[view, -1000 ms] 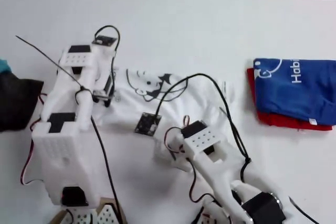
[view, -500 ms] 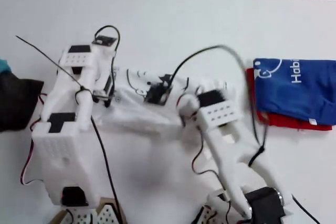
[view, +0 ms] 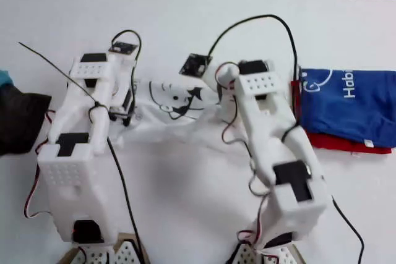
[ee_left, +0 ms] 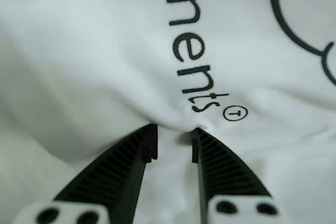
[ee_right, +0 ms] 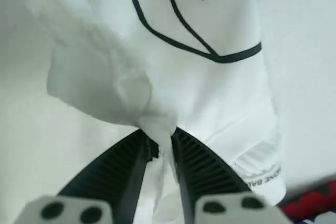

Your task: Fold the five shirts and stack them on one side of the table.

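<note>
White table (view: 185,10): folded blue shirt (view: 352,106) stacked on red shirt (view: 328,141); left tool (ee_left: 170,140) and right tool (ee_right: 160,148) each clench the white shirt (view: 173,100), apparently mid-fold; dark clothing (view: 21,119) waits.

I work in bright, even light: the table (view: 185,10) glares white, soft grey shadows crease the white shirt (ee_left: 79,77).
</note>
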Robot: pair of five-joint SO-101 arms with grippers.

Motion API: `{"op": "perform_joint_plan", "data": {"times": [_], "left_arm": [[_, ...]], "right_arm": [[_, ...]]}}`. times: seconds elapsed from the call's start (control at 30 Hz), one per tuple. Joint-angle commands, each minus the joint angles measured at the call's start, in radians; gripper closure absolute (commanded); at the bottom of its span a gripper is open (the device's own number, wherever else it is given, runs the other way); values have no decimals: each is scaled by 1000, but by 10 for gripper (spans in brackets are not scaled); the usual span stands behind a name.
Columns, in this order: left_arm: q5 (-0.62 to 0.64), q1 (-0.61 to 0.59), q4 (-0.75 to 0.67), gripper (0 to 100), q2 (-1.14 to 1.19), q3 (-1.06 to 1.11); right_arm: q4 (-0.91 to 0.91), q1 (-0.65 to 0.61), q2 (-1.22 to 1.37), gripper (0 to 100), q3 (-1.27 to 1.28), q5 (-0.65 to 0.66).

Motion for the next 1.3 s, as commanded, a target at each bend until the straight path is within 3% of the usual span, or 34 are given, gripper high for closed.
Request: {"op": "perform_joint_plan", "data": {"times": [0.0, 0.1, 0.27, 0.37, 0.47, 0.53, 0.67, 0.97, 1.27], "left_arm": [[0, -2, -44, 861, 12, -2], [0, -2, -44, 861, 12, -2], [0, -2, -44, 861, 12, -2], [0, -2, -44, 861, 12, -2], [0, -2, -44, 861, 12, -2], [0, -2, -44, 861, 12, -2], [0, -2, -44, 861, 12, -2], [0, -2, -44, 861, 12, -2], [0, -2, -44, 861, 12, -2]], "right_arm": [[45, 13, 53, 793, -141, -2], [51, 39, 58, 667, -199, -2], [111, 71, 53, 650, -233, -41], [213, 35, 53, 762, -232, -41], [268, -22, 53, 996, -232, -52], [289, -61, 53, 952, -232, -81], [243, -102, 53, 976, -233, -137], [-16, -147, 74, 978, -226, -310], [-99, -145, 194, 978, -233, -327]]}}
